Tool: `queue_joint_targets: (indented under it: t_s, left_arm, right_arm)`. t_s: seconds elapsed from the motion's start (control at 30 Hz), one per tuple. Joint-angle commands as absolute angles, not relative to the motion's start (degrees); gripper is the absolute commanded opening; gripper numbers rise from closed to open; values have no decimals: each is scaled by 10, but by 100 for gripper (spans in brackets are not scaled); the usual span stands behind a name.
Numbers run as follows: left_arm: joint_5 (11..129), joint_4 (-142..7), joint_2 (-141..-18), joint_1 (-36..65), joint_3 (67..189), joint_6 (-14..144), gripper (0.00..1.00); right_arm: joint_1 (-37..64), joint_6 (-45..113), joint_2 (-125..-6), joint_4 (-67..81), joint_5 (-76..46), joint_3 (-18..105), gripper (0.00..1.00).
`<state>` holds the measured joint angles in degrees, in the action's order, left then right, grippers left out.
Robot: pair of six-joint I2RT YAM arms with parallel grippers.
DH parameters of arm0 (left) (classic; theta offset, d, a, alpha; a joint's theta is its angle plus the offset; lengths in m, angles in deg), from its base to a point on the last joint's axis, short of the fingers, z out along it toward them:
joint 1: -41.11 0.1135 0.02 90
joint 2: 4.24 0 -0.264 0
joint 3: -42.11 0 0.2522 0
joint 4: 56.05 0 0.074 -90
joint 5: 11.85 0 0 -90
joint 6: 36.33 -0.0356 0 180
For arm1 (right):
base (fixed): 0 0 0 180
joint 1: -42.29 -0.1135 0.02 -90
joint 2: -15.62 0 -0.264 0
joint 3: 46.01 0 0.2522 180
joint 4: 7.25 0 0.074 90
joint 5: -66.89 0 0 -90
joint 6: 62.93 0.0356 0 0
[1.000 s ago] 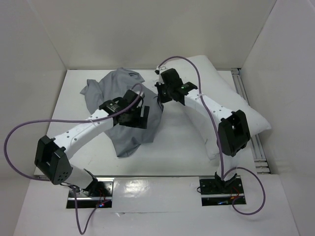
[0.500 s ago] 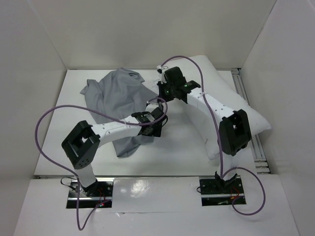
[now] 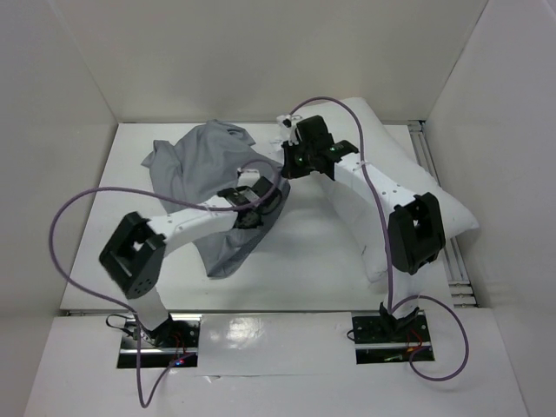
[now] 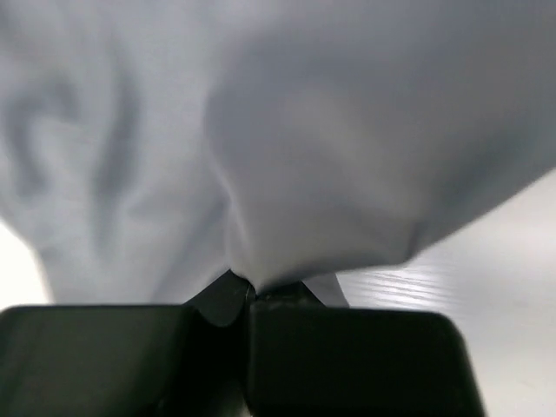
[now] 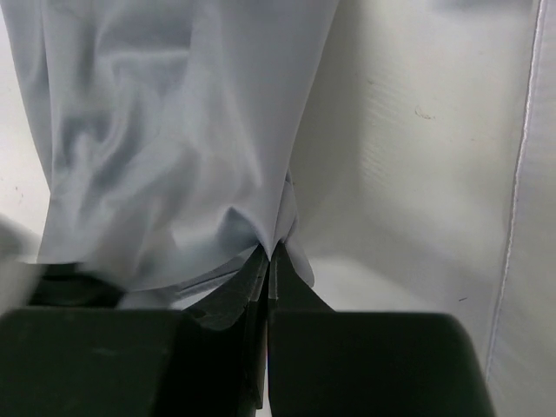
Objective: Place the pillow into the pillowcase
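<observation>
The grey pillowcase (image 3: 195,161) lies crumpled on the white table, left of centre. The white pillow (image 3: 443,204) lies at the right, partly under my right arm. My left gripper (image 3: 254,215) is at the pillowcase's near right edge. In the left wrist view it (image 4: 252,291) is shut on a pinch of the grey cloth (image 4: 304,156). My right gripper (image 3: 287,165) is at the pillowcase's far right edge. In the right wrist view it (image 5: 271,254) is shut on a fold of the cloth (image 5: 156,148), which hangs up from the jaws.
White walls close in the table on the left, back and right. A metal rail (image 3: 456,269) runs along the right side beside the pillow. Purple cables (image 3: 65,217) loop off both arms.
My left arm folded its elbow back, its gripper went to the pillowcase's near right edge and shut on the cloth. The right gripper kept its hold and barely shifted.
</observation>
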<state>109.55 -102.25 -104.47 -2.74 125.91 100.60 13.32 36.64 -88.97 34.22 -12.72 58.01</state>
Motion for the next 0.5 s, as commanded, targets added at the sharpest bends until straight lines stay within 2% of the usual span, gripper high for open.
queue_joint_targets:
  t_s: [0.0,0.17,0.43,0.47]
  left_arm:
    - [1098,-1048,-916,16,1263,1006,0]
    - [1045,-1087,-847,98,1297,981,0]
    - [992,-1116,-841,196,1360,949,0]
    - [986,-1123,-841,204,1366,949,0]
  right_arm:
    - [137,370,-867,331,-116,578,0]
    - [137,376,-867,325,-116,567,0]
    - [137,376,-850,325,-79,556,0]
    - [137,376,-850,341,-71,556,22]
